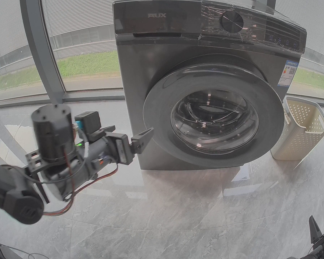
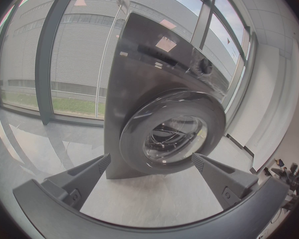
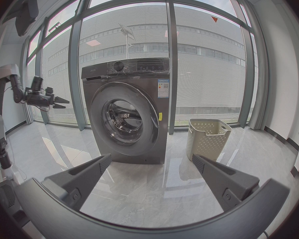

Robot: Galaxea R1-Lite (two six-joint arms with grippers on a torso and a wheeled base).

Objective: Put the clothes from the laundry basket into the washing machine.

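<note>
The grey washing machine (image 1: pixel 205 72) stands in front of the window with its round glass door (image 1: pixel 214 121) closed. A cream perforated laundry basket (image 1: pixel 304 130) sits on the floor against the machine's right side, and what shows of its inside is bare wall. My left gripper (image 1: pixel 138 141) hovers open at door height, just off the door's left rim, with nothing between its fingers (image 2: pixel 89 173). The left wrist view looks at the door (image 2: pixel 172 130) from the left. My right gripper (image 3: pixel 151 159) is open and empty, low and well back from the machine (image 3: pixel 126 113) and the basket (image 3: pixel 207 138).
Glossy grey tiled floor (image 1: pixel 176 213) stretches in front of the machine. Window frames and a pillar (image 1: pixel 43 47) stand behind and to the left. The right gripper's fingertips (image 1: pixel 315 229) show at the lower right corner of the head view.
</note>
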